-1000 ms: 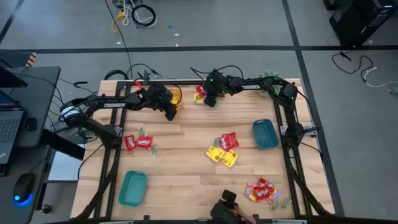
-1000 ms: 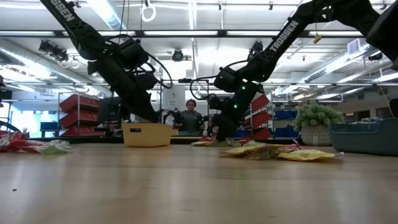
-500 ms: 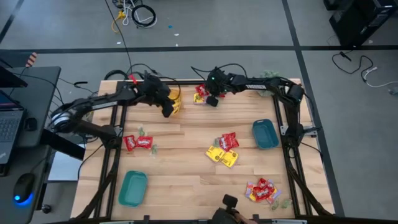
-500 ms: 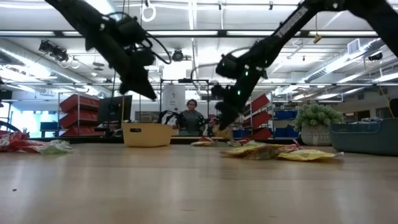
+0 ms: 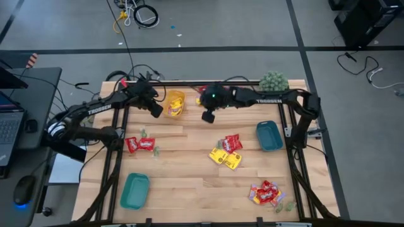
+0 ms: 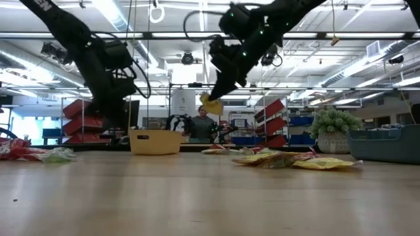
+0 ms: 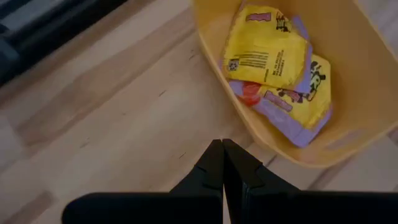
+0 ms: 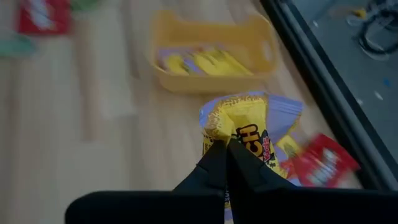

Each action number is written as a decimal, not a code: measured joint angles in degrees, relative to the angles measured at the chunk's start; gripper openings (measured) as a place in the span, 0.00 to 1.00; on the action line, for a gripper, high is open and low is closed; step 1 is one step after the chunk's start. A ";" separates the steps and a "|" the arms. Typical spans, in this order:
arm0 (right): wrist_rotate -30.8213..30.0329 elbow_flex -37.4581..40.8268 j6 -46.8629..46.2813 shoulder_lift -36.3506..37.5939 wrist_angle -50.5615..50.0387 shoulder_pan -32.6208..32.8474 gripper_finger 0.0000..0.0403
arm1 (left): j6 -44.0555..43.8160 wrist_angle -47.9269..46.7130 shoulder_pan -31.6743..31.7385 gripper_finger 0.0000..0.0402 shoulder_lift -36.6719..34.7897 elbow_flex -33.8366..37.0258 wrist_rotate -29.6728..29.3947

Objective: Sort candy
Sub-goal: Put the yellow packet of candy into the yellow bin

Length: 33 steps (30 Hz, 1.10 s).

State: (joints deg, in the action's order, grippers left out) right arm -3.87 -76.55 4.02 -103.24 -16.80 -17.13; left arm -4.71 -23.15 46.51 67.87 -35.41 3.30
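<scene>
gripping yellow packet (image 8: 249, 134), right gripper (image 8: 225, 149)

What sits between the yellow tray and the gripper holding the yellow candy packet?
In the high view, a red packet lies between the yellow tray and the right gripper, which is shut on a yellow packet.

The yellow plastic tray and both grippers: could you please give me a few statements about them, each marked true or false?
1. The right gripper is shut on a yellow candy packet. True.
2. The yellow plastic tray is empty. False: it holds yellow packets.
3. The left gripper is holding a red packet. False: it is shut on nothing.
4. The right gripper's packet is lifted clear of the wooden table. True.
5. The teal tray holds candy. False: it looks empty.
</scene>
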 joint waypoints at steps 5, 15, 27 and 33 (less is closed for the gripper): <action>-1.00 0.00 -2.80 -0.76 3.87 3.01 0.00 | -0.66 8.89 0.60 0.00 1.63 3.87 7.89; -1.03 -2.08 -4.01 -1.73 8.14 4.27 0.00 | -4.78 23.75 -4.84 0.00 6.84 6.51 13.71; -1.06 -4.79 -2.52 -3.52 6.93 3.57 0.00 | -6.49 19.44 -3.72 0.00 -0.27 6.50 4.30; -1.14 -4.81 -2.32 -3.55 7.07 3.49 0.00 | -6.23 16.04 3.25 0.00 3.46 6.42 0.78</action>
State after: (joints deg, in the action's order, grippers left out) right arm -5.01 -81.36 1.69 -106.79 -9.72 -13.64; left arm -10.94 -7.11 49.76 71.33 -28.99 4.08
